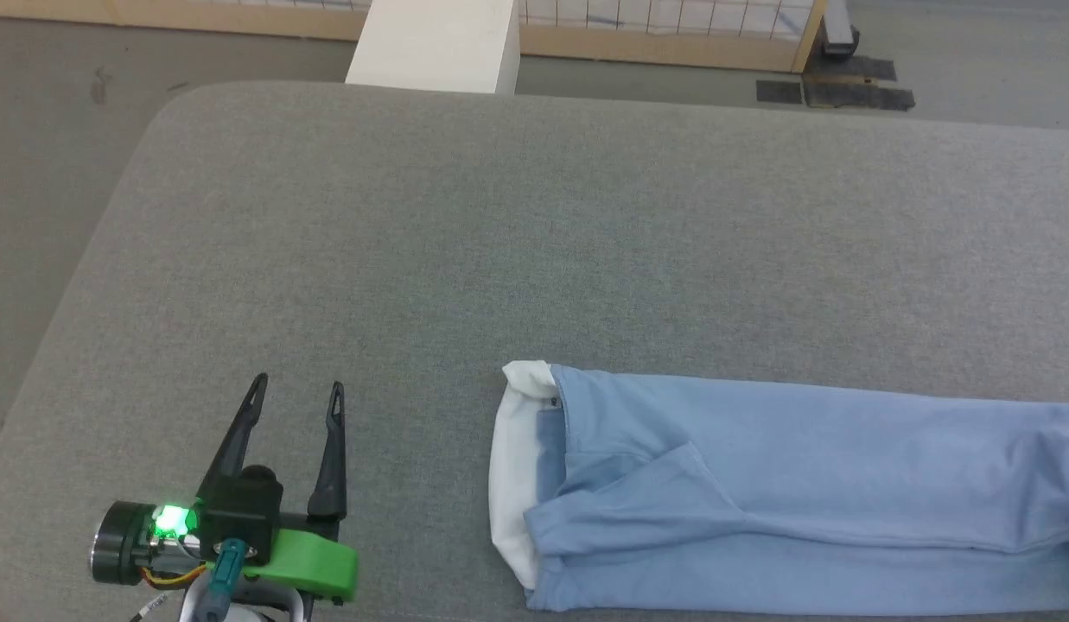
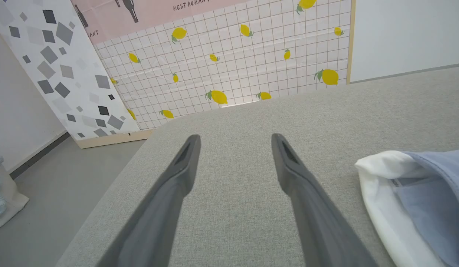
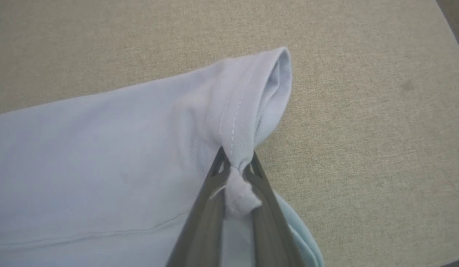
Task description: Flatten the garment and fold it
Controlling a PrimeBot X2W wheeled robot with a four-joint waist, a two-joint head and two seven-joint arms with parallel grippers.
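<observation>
We count one garment (image 1: pixel 802 492), a light blue pair of trousers folded into a long band across the lower right of the head view, lying on the single grey desk (image 1: pixel 534 242). Its one white waistband (image 1: pixel 508 466) faces frame centre. We see two end effectors. The left end effector (image 1: pixel 297 385), at lower left, has its two dark fingers spread over bare desk, well apart from the waistband. In the right wrist view, the right end effector (image 3: pixel 237 157) is pinching one stitched hem corner of the garment.
</observation>
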